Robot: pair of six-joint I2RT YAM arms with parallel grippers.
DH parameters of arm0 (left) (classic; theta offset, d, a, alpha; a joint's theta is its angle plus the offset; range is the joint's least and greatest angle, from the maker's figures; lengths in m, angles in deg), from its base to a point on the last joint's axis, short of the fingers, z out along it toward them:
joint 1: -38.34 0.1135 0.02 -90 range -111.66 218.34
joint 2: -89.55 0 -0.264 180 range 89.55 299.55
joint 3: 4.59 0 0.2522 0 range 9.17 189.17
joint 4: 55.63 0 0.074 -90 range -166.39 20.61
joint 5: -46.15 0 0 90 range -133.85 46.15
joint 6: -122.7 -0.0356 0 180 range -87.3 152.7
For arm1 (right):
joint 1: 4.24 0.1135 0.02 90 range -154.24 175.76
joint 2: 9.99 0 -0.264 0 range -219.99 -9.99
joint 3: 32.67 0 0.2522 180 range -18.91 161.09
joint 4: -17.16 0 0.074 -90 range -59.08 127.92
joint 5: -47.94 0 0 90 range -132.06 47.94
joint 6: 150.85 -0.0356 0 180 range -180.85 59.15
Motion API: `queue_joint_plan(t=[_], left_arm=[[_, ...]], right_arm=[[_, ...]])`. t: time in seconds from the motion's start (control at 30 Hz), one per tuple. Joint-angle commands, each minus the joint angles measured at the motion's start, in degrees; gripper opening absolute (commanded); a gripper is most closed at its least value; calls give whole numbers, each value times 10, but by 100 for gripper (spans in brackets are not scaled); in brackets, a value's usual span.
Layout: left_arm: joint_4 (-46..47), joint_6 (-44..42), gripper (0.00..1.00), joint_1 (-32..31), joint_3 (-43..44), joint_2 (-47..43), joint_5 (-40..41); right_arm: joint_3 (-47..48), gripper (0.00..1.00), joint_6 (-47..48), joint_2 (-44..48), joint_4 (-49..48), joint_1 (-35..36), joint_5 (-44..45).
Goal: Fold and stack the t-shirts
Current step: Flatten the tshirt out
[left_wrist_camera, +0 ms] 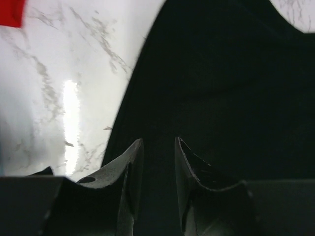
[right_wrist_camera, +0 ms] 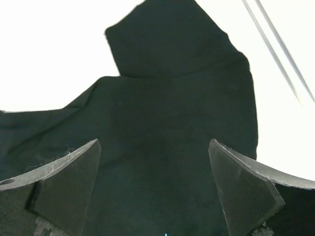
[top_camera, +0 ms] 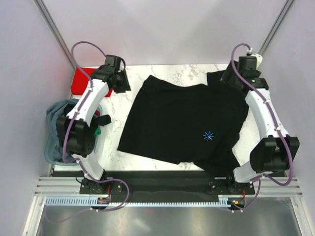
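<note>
A large black t-shirt [top_camera: 182,123] with a small blue star mark lies spread on the marble table [top_camera: 187,71], partly rumpled at its near right. A folded red t-shirt [top_camera: 82,81] lies at the far left; its corner shows in the left wrist view [left_wrist_camera: 11,12]. My left gripper [top_camera: 123,83] hovers at the black shirt's far left edge [left_wrist_camera: 216,88], jaws [left_wrist_camera: 159,142] a narrow gap apart with nothing between them. My right gripper [top_camera: 228,78] hovers over the shirt's far right sleeve [right_wrist_camera: 172,98], jaws [right_wrist_camera: 153,142] wide open and empty.
A light blue plastic tub [top_camera: 55,115] stands on the table at its near left with grey-blue, green [top_camera: 97,132] and dark cloth in it. Grey walls close in the back and sides. An aluminium rail [top_camera: 162,189] runs along the near edge by the arm bases.
</note>
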Motion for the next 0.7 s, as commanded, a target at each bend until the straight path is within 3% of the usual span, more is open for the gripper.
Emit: queue_joint_plan(t=[0.0, 0.27, 0.47, 0.67], left_arm=[[77, 38, 38, -28, -59, 31, -50], [149, 57, 34, -50, -137, 81, -86], [180, 80, 32, -48, -195, 95, -64], [208, 125, 32, -9, -267, 78, -55]], right_arm=[[-23, 98, -45, -75, 0, -41, -74], [120, 98, -33, -256, 73, -45, -106], [188, 98, -28, -362, 88, -27, -114], [301, 98, -26, -475, 113, 6, -134]])
